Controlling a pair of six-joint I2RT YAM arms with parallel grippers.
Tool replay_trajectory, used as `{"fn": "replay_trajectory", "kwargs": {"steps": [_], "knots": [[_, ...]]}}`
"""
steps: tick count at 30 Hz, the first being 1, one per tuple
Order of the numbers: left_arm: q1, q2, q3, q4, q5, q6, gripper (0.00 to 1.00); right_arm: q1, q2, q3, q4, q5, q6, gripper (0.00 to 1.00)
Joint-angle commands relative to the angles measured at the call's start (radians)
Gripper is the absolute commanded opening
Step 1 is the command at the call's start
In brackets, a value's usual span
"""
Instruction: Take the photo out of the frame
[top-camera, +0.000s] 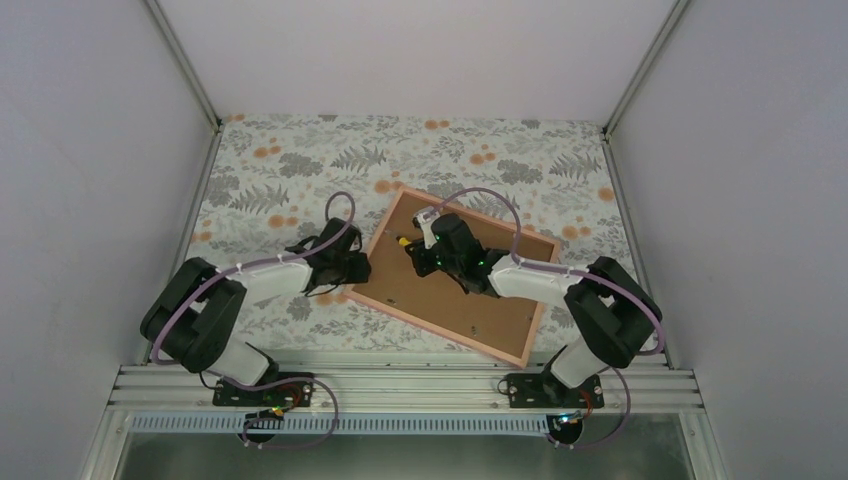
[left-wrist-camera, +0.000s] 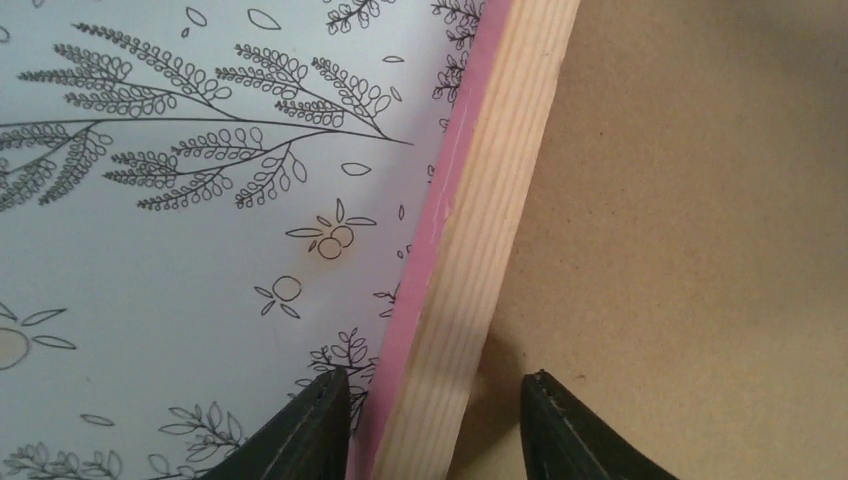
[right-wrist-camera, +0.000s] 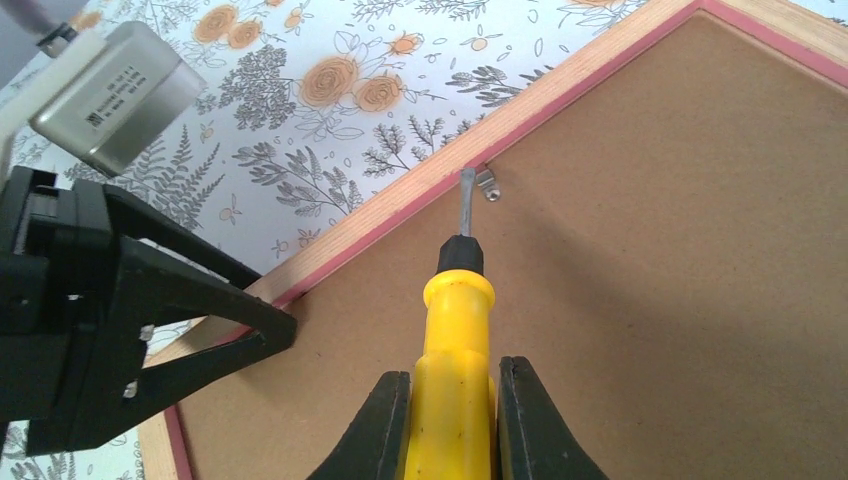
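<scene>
The pink frame (top-camera: 430, 327) lies face down on the table with its brown fibreboard backing (top-camera: 460, 300) up. The photo is hidden under the backing. My left gripper (top-camera: 352, 270) is open, its jaws straddling the frame's left rail (left-wrist-camera: 490, 200) without clamping it, one finger on the cloth side and one over the backing (left-wrist-camera: 700, 250). My right gripper (right-wrist-camera: 452, 385) is shut on a yellow screwdriver (right-wrist-camera: 455, 340). The screwdriver's tip rests at a small metal clip (right-wrist-camera: 487, 183) by the frame's far-left rail (right-wrist-camera: 400, 190).
A floral tablecloth (top-camera: 300, 160) covers the table. Grey walls close in the left, right and back. An aluminium rail (top-camera: 400, 385) with both arm bases runs along the near edge. The left arm's fingers (right-wrist-camera: 200, 300) show close beside the screwdriver.
</scene>
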Motion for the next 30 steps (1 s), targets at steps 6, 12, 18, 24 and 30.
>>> {"fn": "replay_trajectory", "kwargs": {"steps": [6,12,18,24,30], "knots": [[-0.004,0.12,0.242,-0.174,-0.149,0.194,0.55,-0.001,-0.032,-0.031,0.025,0.121,0.021,0.04],[0.001,0.25,0.384,-0.196,-0.164,0.298,0.54,-0.006,-0.069,-0.049,0.021,0.137,0.02,0.04],[0.017,0.31,0.422,-0.189,-0.109,0.327,0.51,-0.006,-0.082,-0.065,0.023,0.118,0.019,0.04],[0.021,0.329,0.412,-0.17,-0.082,0.312,0.39,-0.005,-0.064,-0.052,0.026,0.084,0.009,0.04],[0.023,0.283,0.34,-0.149,-0.087,0.213,0.23,0.006,-0.031,-0.026,0.015,0.057,-0.014,0.04]]}}
